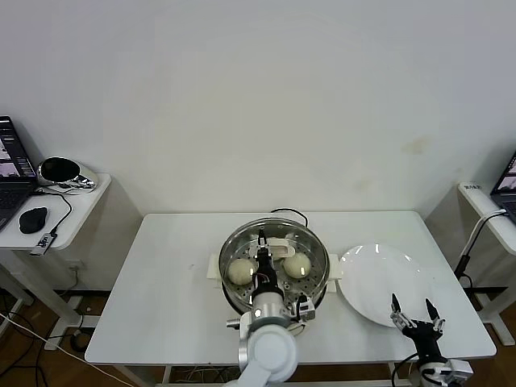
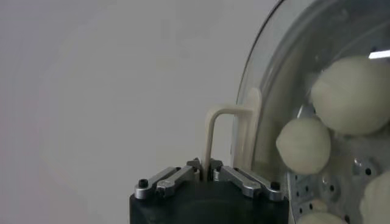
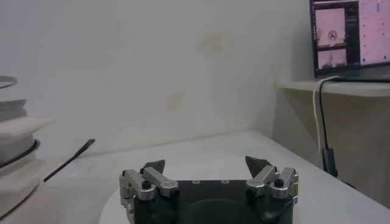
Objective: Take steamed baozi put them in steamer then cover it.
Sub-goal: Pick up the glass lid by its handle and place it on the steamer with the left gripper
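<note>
My left pincer (image 2: 206,171) is pinching tight on the cream-white bar handle (image 2: 224,131) of the cover (image 1: 274,252), its two metal fingers closing against the thin upright leg of the handle. The cover is a round clear glass lid with a metal rim, and I am holding it over the steamer (image 1: 228,294), a shiny round steel pot sitting mid-desk (image 1: 169,282) on a cream-white base with side handles. Through the glass I am seeing smooth, dome-shaped buns (image 1: 240,272) lying on the perforated steel tray: two from my head view, more in my left wrist view, where one (image 2: 303,145) is showing pale and rounded near the handle. My right pincer (image 1: 415,314) is hovering with its fingers spread wide apart and holding nothing, at the near edge of a flat, glossy white plate (image 1: 379,278) lying just beside the steamer on my right.
</note>
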